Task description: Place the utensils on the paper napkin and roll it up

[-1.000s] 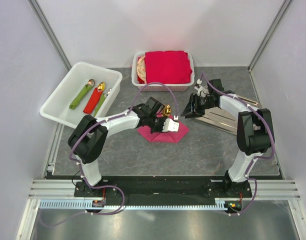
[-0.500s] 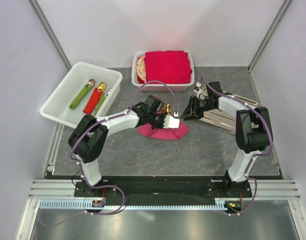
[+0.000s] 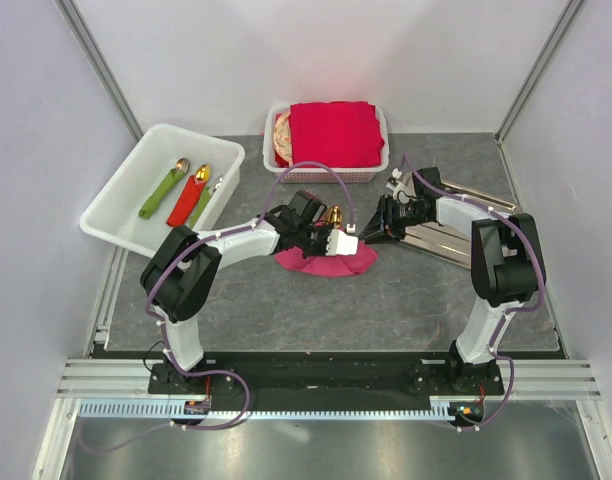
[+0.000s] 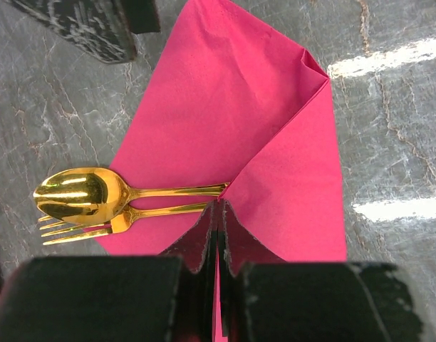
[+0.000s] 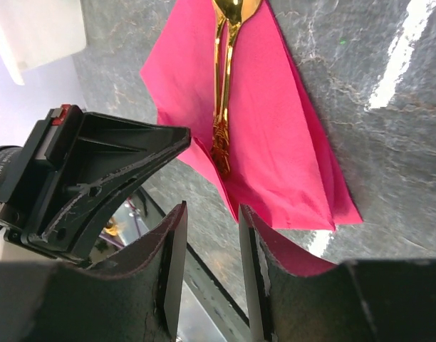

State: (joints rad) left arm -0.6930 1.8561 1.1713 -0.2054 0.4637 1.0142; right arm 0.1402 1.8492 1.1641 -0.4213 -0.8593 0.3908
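Observation:
The paper napkin [image 3: 324, 263] [image 4: 225, 107] lies magenta-pink on the grey table with one flap folded over. The utensils [image 4: 79, 194], a gold spoon over a gold fork, rest on it with their handles running under the flap. Their handle ends show in the right wrist view [image 5: 224, 92]. My left gripper [image 3: 343, 241] [image 4: 219, 206] is shut on the flap's edge, with pink paper between its jaws. My right gripper [image 3: 372, 231] [image 5: 211, 214] is open just off the napkin's right side. Nothing is between its jaws, and the napkin's edge is by one fingertip.
A white bin [image 3: 126, 205] at the back left holds green and red wrapped bundles. A white basket [image 3: 378, 170] with a thick stack of red napkins stands behind. A shiny metal tray [image 3: 441, 243] lies under the right arm.
My right gripper has moved left to the napkin's edge and its jaws have narrowed a little. The flap held by my left gripper has been drawn farther back.

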